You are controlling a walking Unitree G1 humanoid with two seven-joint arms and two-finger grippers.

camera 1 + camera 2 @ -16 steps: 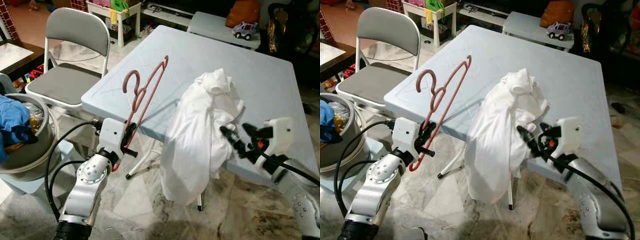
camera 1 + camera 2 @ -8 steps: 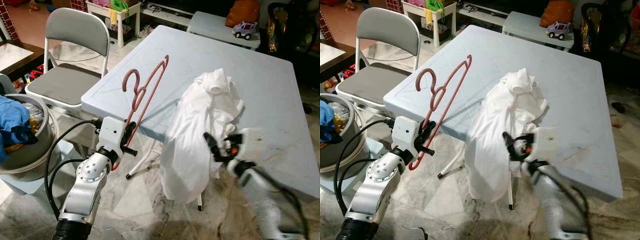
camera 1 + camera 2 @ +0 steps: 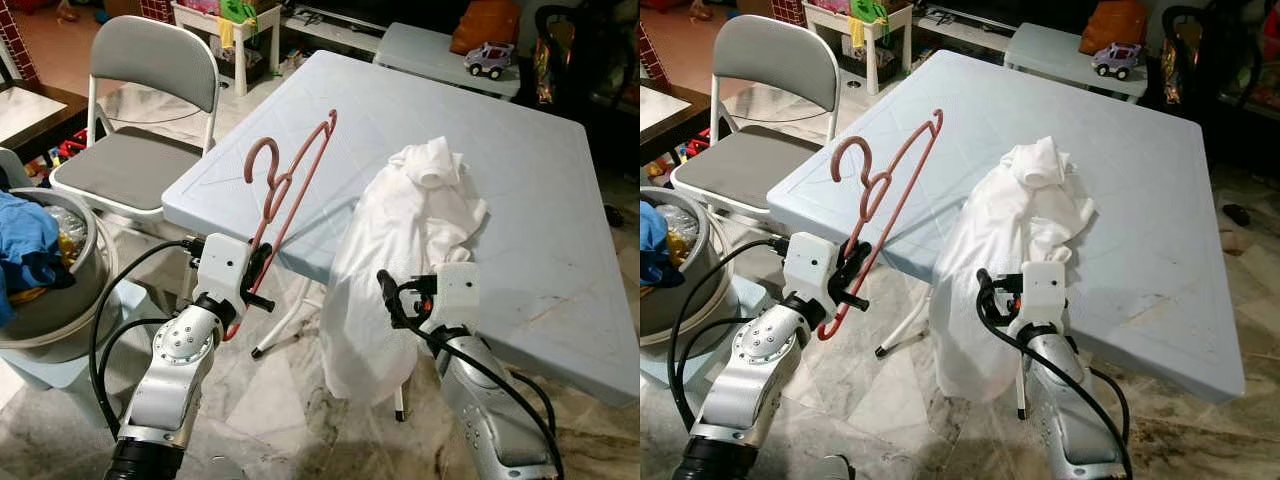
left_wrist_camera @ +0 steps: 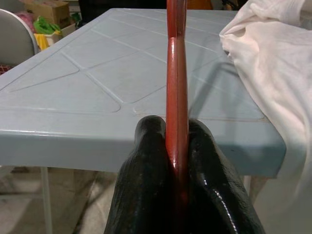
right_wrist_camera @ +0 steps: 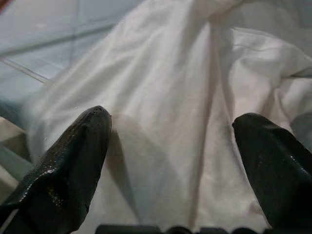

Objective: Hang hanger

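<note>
At the far left a grey round basket [image 3: 60, 290] holds blue clothes [image 3: 25, 240]. Behind it stands a grey folding chair with a white metal frame [image 3: 140, 150].

The left gripper [image 4: 178, 146] is raised in front of the near left corner of the pale blue plastic table [image 3: 520, 170]. Its two black fingers [image 4: 146, 161] are clamped tight on the lower bar of the reddish-brown plastic clothes hanger [image 3: 290, 180]. The hanger rises up and away from the gripper, tilted toward the table, with its hook [image 3: 262, 160] at the top and its upper part standing over the table's corner. In the left wrist view the hanger's bar runs straight up from between the pinched fingers.

Further right, a crumpled white cloth garment [image 3: 400, 260] is heaped on the table's front edge and hangs down over it toward the marble floor [image 3: 280, 400].

The right gripper [image 5: 170, 141] is held up against the hanging part of the garment, at the table's front edge. Its fingers [image 5: 68, 161] are spread wide apart with nothing between them; the white fabric lies just ahead of the fingertips. Whether they touch the cloth cannot be told.

At the far edge, a second pale table [image 3: 440, 50] carries a small toy car [image 3: 490, 58].
</note>
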